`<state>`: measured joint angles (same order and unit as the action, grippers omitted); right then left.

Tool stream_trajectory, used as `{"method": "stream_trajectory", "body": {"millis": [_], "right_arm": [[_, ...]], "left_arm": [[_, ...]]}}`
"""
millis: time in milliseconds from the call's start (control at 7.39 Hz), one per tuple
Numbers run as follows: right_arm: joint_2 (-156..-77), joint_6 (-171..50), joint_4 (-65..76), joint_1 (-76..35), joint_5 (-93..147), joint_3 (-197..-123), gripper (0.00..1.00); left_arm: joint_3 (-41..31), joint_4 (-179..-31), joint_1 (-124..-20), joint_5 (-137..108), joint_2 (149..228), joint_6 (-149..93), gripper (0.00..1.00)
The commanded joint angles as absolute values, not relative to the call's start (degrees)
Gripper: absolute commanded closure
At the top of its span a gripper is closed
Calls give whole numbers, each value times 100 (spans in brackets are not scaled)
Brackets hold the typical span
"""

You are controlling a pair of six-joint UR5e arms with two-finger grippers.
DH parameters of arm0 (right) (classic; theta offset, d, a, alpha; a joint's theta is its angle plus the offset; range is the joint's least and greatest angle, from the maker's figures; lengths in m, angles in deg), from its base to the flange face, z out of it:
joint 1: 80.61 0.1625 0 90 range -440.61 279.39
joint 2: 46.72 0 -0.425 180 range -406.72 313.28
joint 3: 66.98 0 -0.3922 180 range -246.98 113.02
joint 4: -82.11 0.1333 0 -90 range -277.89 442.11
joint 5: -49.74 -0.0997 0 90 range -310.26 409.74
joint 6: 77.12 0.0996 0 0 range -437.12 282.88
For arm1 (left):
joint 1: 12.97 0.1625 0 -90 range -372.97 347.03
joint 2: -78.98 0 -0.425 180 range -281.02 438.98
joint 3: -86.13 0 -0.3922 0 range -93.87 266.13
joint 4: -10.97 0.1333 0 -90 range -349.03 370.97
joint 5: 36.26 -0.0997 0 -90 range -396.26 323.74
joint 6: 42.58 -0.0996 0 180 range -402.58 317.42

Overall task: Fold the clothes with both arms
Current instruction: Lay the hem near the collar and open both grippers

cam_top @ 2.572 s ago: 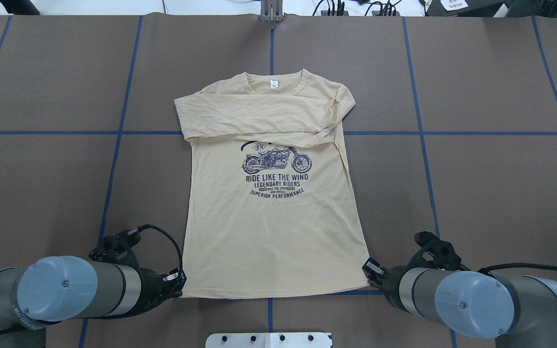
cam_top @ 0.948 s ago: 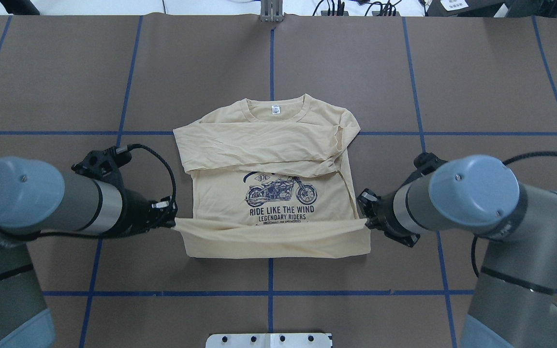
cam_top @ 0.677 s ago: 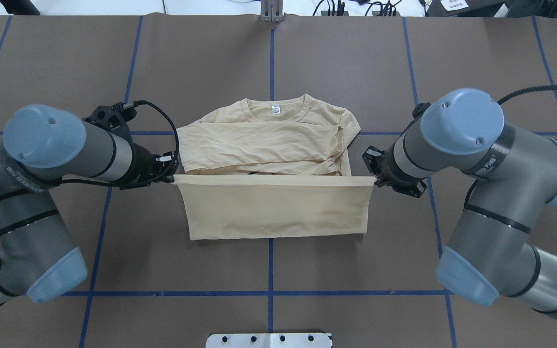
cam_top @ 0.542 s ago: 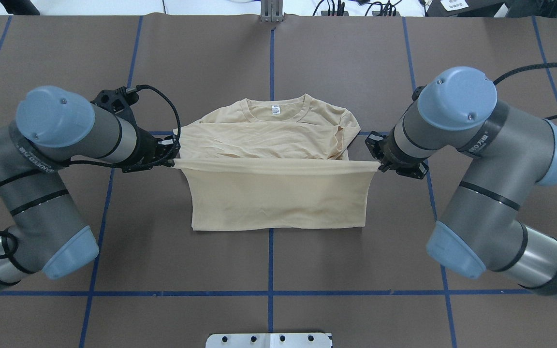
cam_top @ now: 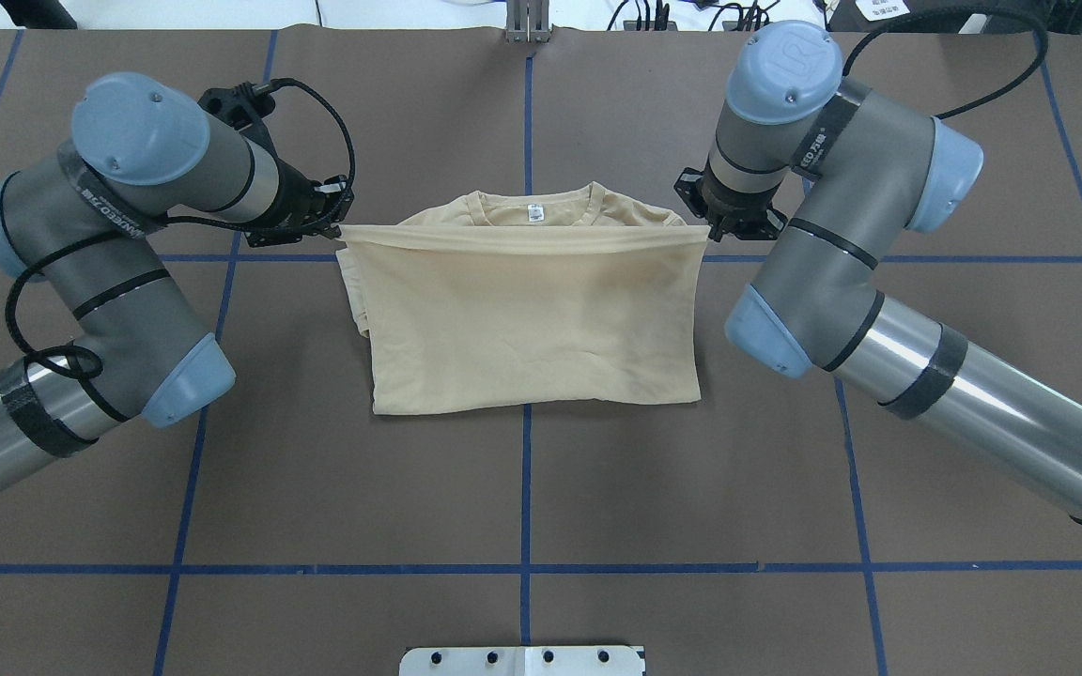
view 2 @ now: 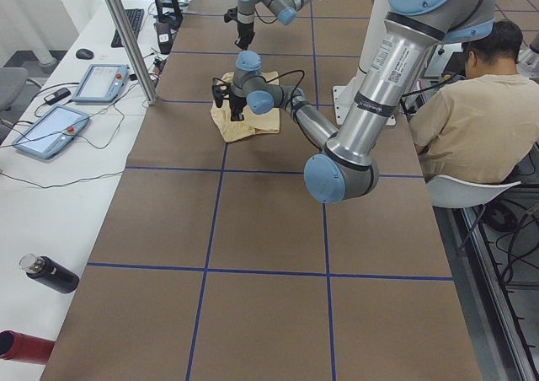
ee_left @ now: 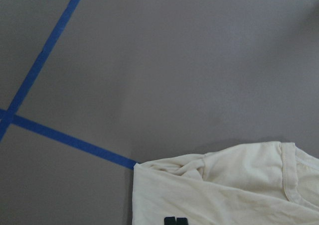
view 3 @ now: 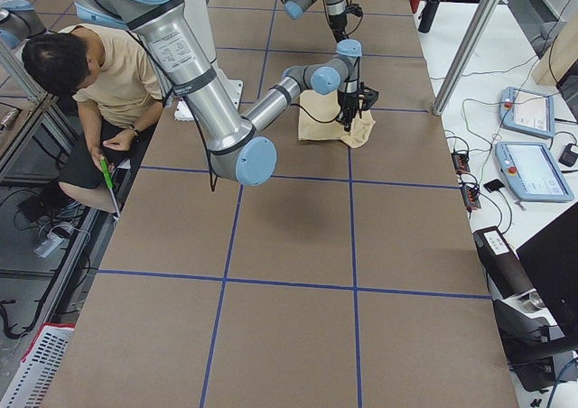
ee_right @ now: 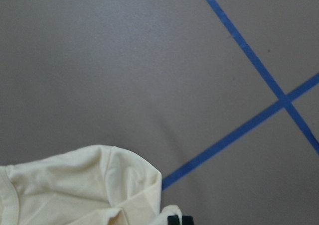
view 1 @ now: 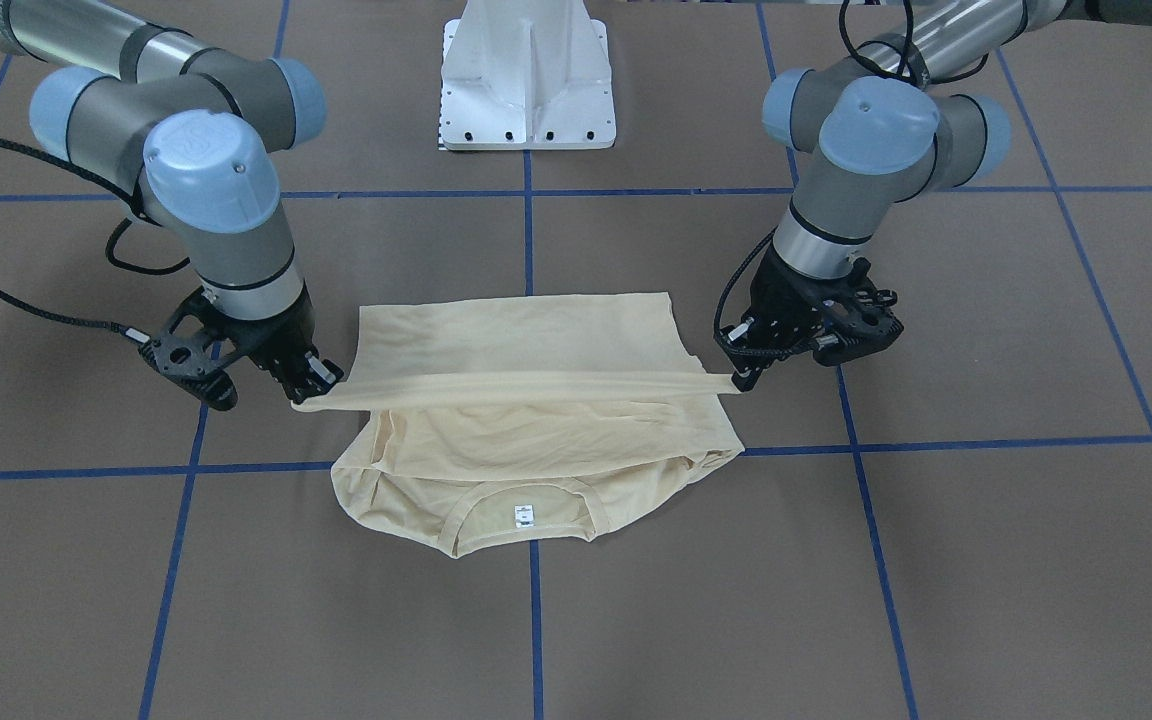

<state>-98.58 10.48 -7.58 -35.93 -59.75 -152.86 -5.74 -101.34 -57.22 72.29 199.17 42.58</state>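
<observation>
The cream long-sleeved T-shirt lies mid-table, its lower half doubled over the chest so the print is hidden. The collar with its white label, the shoulders and the folded sleeves show past the raised edge. My left gripper is shut on the left hem corner, and my right gripper is shut on the right one. In the front-facing view the hem runs taut, a little above the cloth, from the left gripper to the right gripper. Both wrist views show a shirt shoulder below on the brown table.
The white pedestal base stands at the robot's side of the table. Blue tape lines grid the brown surface. A seated person is beside the table, and tablets and a bottle lie on the side bench.
Both grippers have carried the shirt's hem from the near edge away toward the collar. The lower half now covers the print and part of the folded sleeves.
</observation>
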Motion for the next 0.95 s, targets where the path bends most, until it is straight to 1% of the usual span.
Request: {"method": "stream_trajectory", "body": {"millis": [0,271,677,812], "right_arm": [[-9577,989,106,-3579,-5959,-14251,100],[-9401,980,274,-3597,-5950,-13855,100],[-9339,980,486,-3605,-5942,-13633,100],[-9330,980,486,-3605,-5942,-13598,85]], "left_arm": [[277,-10843,-5744,7211,20158,4250,100],[850,-11433,-5744,7202,20203,4259,100],[992,-11524,-5735,7035,20282,4267,100],[1001,-11524,-5735,7035,20282,4259,100]]}}
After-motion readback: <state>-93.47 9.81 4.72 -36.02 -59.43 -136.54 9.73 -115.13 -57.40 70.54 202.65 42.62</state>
